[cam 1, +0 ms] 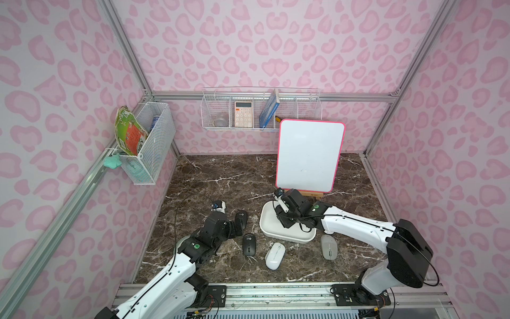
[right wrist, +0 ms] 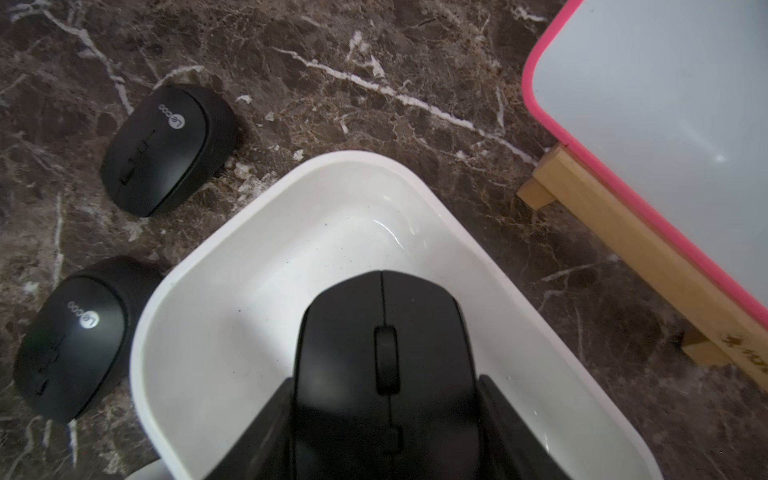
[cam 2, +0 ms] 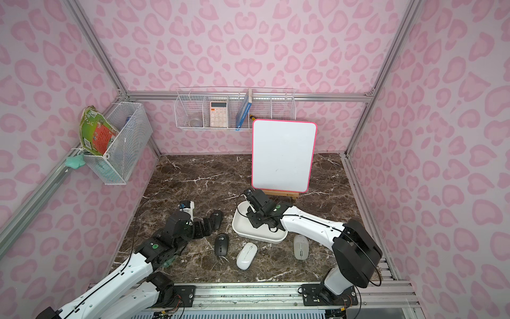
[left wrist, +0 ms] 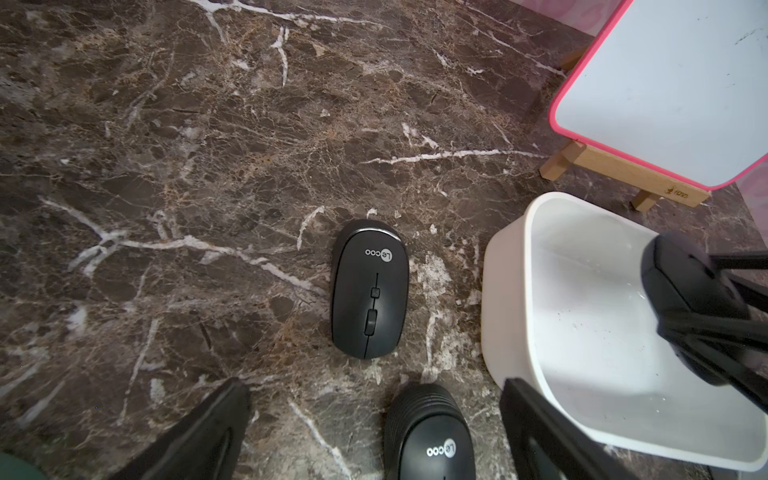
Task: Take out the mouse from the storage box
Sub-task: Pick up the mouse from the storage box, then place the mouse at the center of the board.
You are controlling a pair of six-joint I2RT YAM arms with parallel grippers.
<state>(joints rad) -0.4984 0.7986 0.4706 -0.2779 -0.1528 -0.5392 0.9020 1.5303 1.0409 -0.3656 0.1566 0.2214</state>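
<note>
The mouse (right wrist: 384, 332), black with a scroll wheel down its middle, sits within the outline of the white storage box (right wrist: 249, 241), its nose towards one rounded corner of the tub. The right gripper (right wrist: 385, 384) has it: the two dark fingers (right wrist: 266, 436) press against its flanks, one on each side, closed to the width of the body. Its underside is raised off the tub's floor. Just outside the box, on the dark marbled counter (cam 1: 220, 176), the left gripper (left wrist: 374, 384) hovers with its fingers spread wide and nothing in them. One black Lecoo mouse (left wrist: 428, 436) shows between them and a second Lecoo mouse (left wrist: 370, 291) lies beyond their tips. In front of the box lie a white mouse (cam 1: 275, 255) and a grey mouse (cam 1: 329, 246), well apart from each other. Behind the box a pink-edged whiteboard (cam 1: 309, 154) stands on a wooden easel.
</note>
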